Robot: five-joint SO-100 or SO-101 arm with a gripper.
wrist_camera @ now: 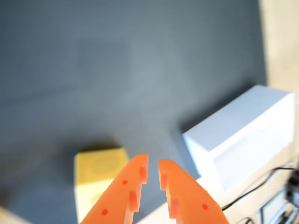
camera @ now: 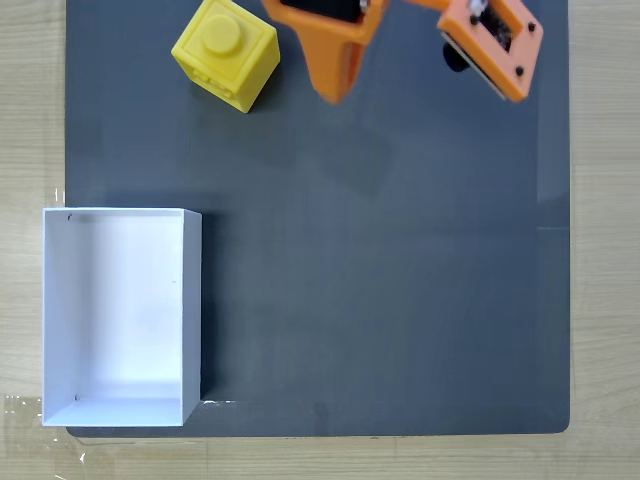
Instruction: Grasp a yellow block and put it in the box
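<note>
The yellow block [camera: 226, 52] sits at the far left of the dark mat's top edge in the fixed view, stud face up. My orange gripper [camera: 333, 92] hangs just right of it, apart from it, with its tip pointing down the picture. In the wrist view the gripper [wrist_camera: 153, 162] is shut, fingertips nearly touching and nothing between them. The yellow block [wrist_camera: 98, 175] lies left of and beneath the left finger. The white box [camera: 192, 300] stands open and empty at the mat's lower left corner, and in the wrist view the box [wrist_camera: 243, 135] is at the right.
A dark grey mat [camera: 400, 280] covers most of the light wooden table [camera: 605, 250]. An orange part of the arm [camera: 495, 40] overhangs the top right. Black cables [wrist_camera: 261, 186] run beyond the box in the wrist view.
</note>
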